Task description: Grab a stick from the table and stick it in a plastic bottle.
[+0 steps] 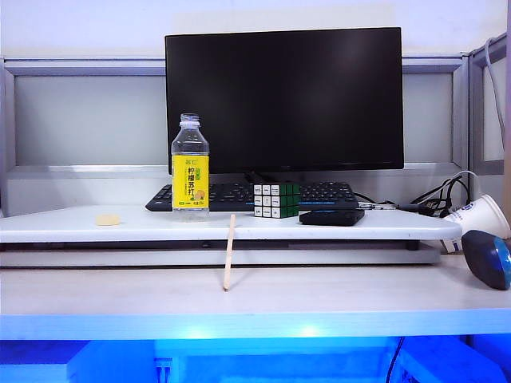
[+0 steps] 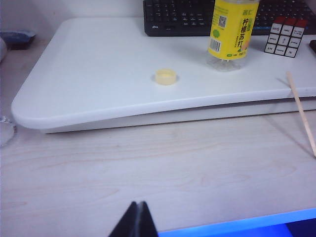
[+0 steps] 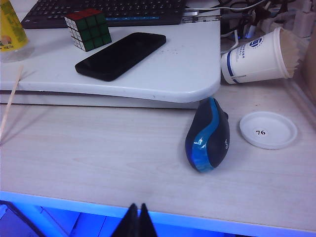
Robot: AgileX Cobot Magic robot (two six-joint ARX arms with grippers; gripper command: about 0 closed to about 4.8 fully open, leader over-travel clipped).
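Note:
The thin tan stick (image 1: 229,253) leans with its upper end on the raised white shelf board and its lower end on the table (image 1: 335,295); it also shows as the stick (image 2: 302,114) and the stick (image 3: 9,103). The clear plastic bottle (image 1: 190,167) with a yellow label stands uncapped on the shelf, seen again as the bottle (image 2: 231,32). My left gripper (image 2: 138,204) is shut and empty, back at the table's near edge, far from both. My right gripper (image 3: 138,206) is shut and empty at the near edge too. Neither gripper shows in the exterior view.
On the shelf board (image 1: 80,226) lie a yellow cap (image 2: 166,76), a Rubik's cube (image 1: 276,199), a black phone (image 3: 121,55) and a keyboard (image 1: 239,194) before a monitor (image 1: 284,100). A blue mouse (image 3: 207,135), a tipped paper cup (image 3: 259,56) and a white lid (image 3: 268,129) lie at the right.

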